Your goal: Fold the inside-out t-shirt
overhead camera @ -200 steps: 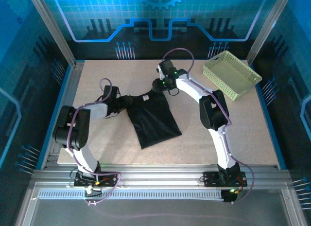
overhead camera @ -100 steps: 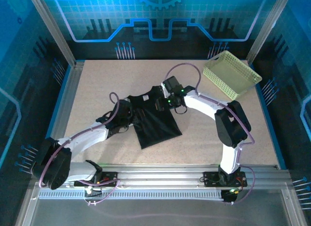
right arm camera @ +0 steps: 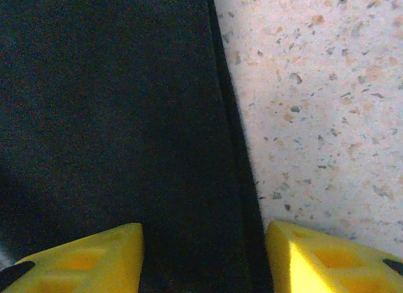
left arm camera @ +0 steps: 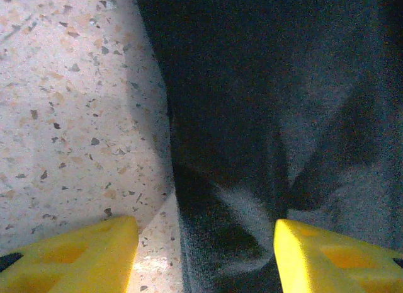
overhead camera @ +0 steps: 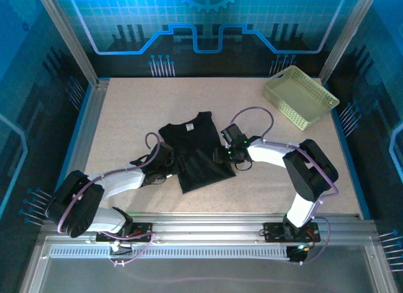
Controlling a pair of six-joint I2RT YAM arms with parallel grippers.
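Top external view: 1 second ago the black t-shirt (overhead camera: 196,148) was stretched slantwise between the 2 arms, with the left gripper (overhead camera: 166,166) out at its left shoulder and the right gripper (overhead camera: 221,155) up by the far collar. Now both arms have swung nearer, and the shirt lies flat in the middle of the table (overhead camera: 126,104); it keeps about the same width and shape, with the collar at the far end, the hem near, and a faint fold line crossing its near half. I judge that the grippers are lining up on the 2 side edges for a fold. The pale green basket (overhead camera: 301,96) sits well apart at the far right.

Left wrist view: the left gripper's jaws stand moderately spread; the shirt's left edge runs up between them, with a paler crease of cloth just ahead; nothing is pinched.

Right wrist view: the right gripper's jaws are likewise apart, straddling the shirt's right edge; black cloth lies on the left and bare speckled table on the right; it holds nothing.
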